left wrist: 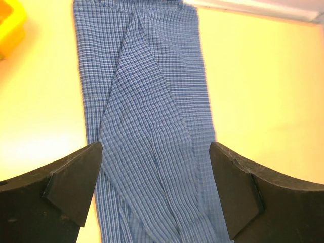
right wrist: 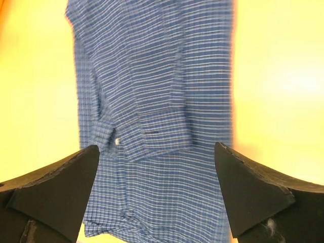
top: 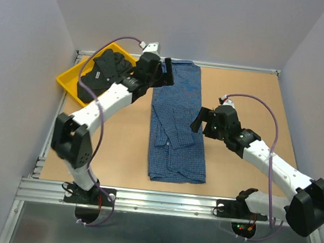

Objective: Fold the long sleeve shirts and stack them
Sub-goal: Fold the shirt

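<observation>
One blue checked shirt (top: 176, 123), folded into a long strip, lies centred on the worktop (top: 250, 107), running far edge to near edge. Left fingers (left wrist: 76, 182) hover spread over its far end; right fingers (right wrist: 253, 192), spread and empty, beside its middle.

The blue shirt (top: 176, 123), finely checked in dark lines, lies flat in the middle of the bench (top: 246, 95), folded lengthwise into one long narrow strip running from the far edge toward the near edge. Its sleeves are folded in over the body, one cuff lying across the front. The black shirt (top: 107, 64) sits bunched in a yellow bin (top: 66, 82) at the far left corner, well apart from the blue one.
</observation>
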